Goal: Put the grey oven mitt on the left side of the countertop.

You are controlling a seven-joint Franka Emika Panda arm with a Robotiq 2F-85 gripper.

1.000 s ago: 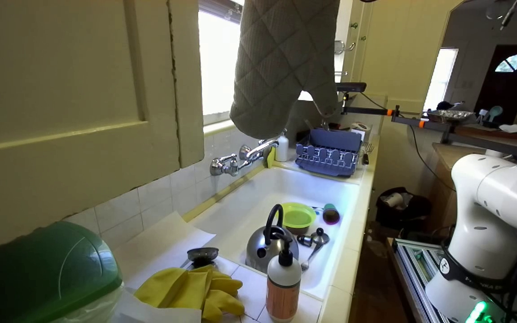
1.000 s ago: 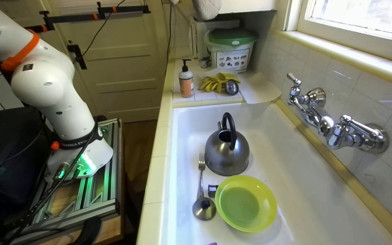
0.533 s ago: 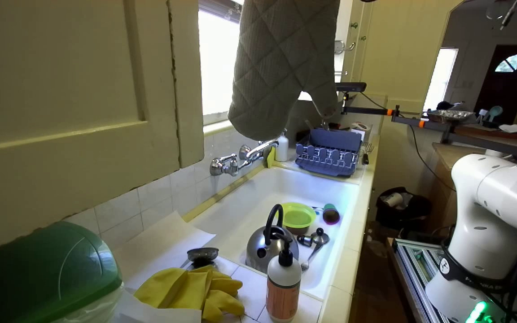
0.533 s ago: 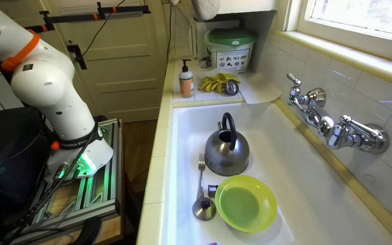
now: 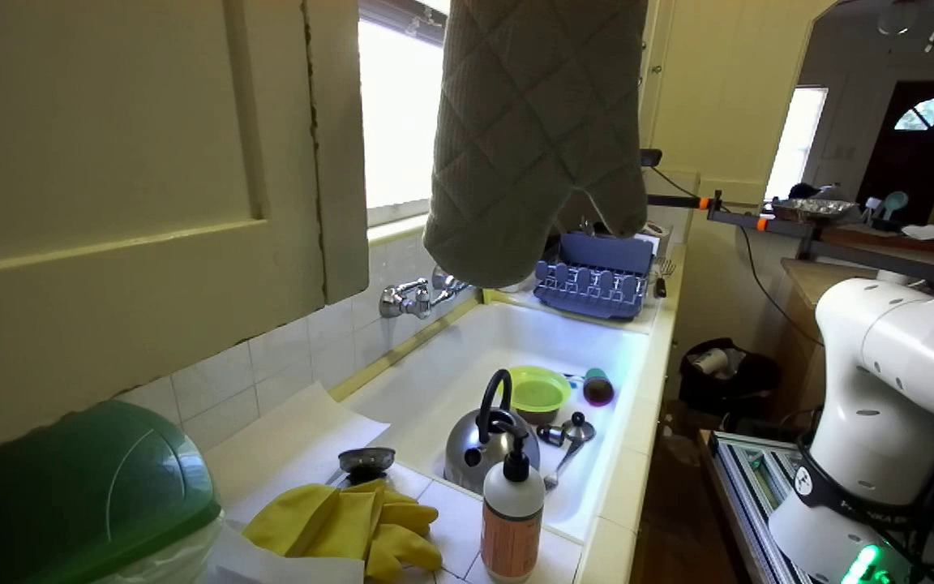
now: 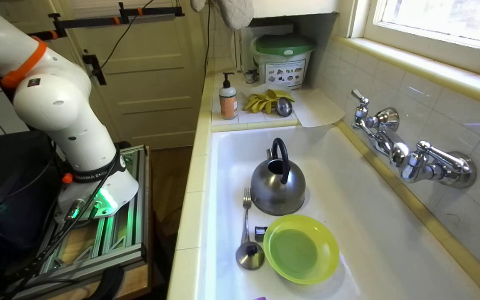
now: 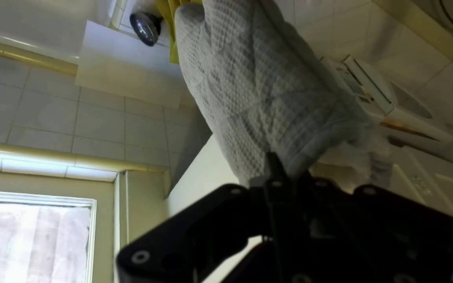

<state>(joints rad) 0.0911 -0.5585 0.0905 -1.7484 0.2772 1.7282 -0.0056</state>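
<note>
The grey quilted oven mitt (image 5: 544, 138) hangs in the air, fingers down, above the sink and countertop. Its tip and thumb (image 6: 236, 12) show at the top edge in an exterior view. In the wrist view the mitt (image 7: 250, 78) extends from the fingertips. My gripper (image 7: 289, 173) is shut on the mitt's cuff end; both exterior views leave the gripper out of frame. The tiled countertop (image 5: 452, 519) at the sink's end holds yellow gloves (image 5: 337, 519), a soap bottle (image 5: 511, 519) and a white paper sheet (image 6: 319, 108).
The white sink (image 6: 373, 233) holds a kettle (image 6: 277, 187), a green bowl (image 6: 294, 256) and utensils. A green-lidded bin (image 6: 283, 60) stands at the countertop's back. A metal ladle or strainer (image 6: 284, 107) lies by the gloves. A faucet (image 6: 394, 146) projects from the wall.
In the last half second the mitt has moved sideways in both exterior views, shifting right in one and left in the other. It stays in the gripper's hold. Objects on the countertop are unmoved.
</note>
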